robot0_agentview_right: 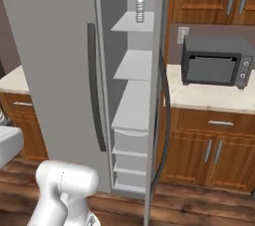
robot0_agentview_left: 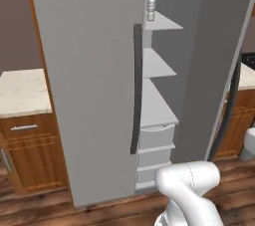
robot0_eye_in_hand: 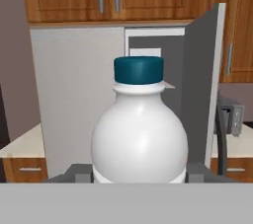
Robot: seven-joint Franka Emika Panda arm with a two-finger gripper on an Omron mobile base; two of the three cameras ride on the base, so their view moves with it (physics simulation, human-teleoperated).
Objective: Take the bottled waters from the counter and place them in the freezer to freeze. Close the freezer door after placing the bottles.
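Observation:
One bottled water (robot0_eye_in_hand: 139, 129), white with a teal cap, stands upright and very close in the hand view, and my gripper (robot0_eye_in_hand: 138, 176) is shut on its lower body. Its grey fingers (robot0_eye_in_hand: 74, 172) show on either side. A second small bottle (robot0_agentview_left: 151, 8) (robot0_agentview_right: 140, 9) stands upright on the top white shelf of the freezer (robot0_agentview_left: 157, 100) (robot0_agentview_right: 132, 100). The freezer door (robot0_agentview_left: 214, 46) (robot0_agentview_right: 159, 70) is swung open on the right of the compartment, dark bar handle outward. In the hand view the open freezer (robot0_eye_in_hand: 153, 45) lies some way ahead, behind the held bottle.
A closed grey door (robot0_agentview_left: 89, 85) (robot0_agentview_right: 55, 70) with a dark handle adjoins the freezer on the left. The beige counter (robot0_agentview_left: 22, 90) (robot0_agentview_right: 209, 98) runs on both sides. A grey toaster oven (robot0_agentview_right: 214, 60) sits on its right part. My white arm (robot0_agentview_left: 189, 185) rises low in front.

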